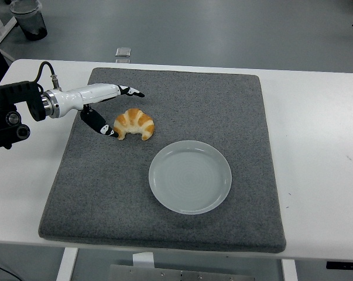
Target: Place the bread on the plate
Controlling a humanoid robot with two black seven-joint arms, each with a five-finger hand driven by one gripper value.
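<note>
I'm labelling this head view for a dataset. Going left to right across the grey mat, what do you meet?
left hand → croissant → plate

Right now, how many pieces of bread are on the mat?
1. A single croissant lies on the grey mat, up-left of the empty plate, just beside the left hand. Nothing hides another.
</note>
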